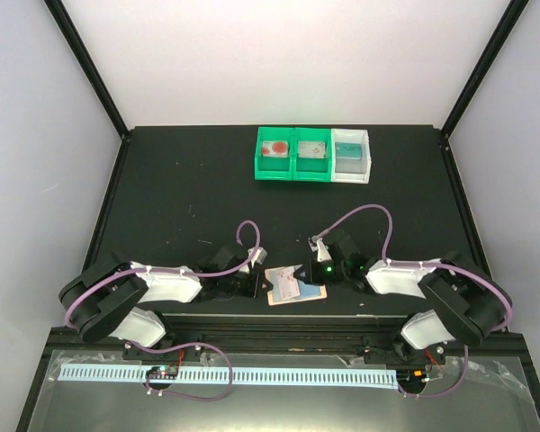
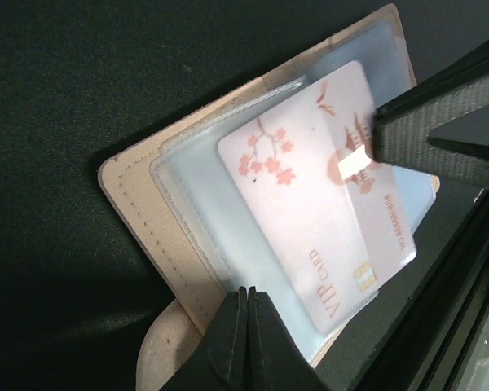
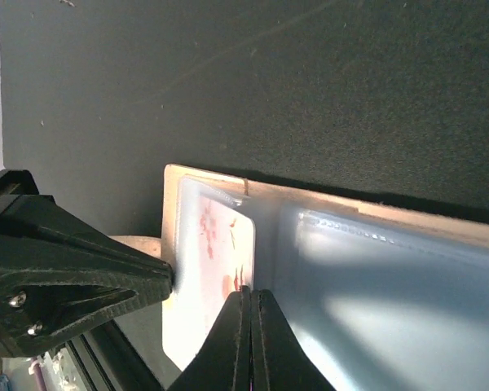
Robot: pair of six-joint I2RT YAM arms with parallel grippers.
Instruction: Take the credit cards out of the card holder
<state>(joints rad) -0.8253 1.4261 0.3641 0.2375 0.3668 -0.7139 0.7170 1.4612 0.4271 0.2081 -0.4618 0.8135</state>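
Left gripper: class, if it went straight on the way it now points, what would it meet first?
The card holder: the left gripper, jaws shut, sits at its near edge, so it would likely run onto the clear sleeve and blossom-printed card.

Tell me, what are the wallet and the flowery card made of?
The card holder looks like tan leather or imitation: matte, with a stitched edge. Its sleeves seem soft clear plastic, shiny. The VIP card looks like stiff glossy plastic.
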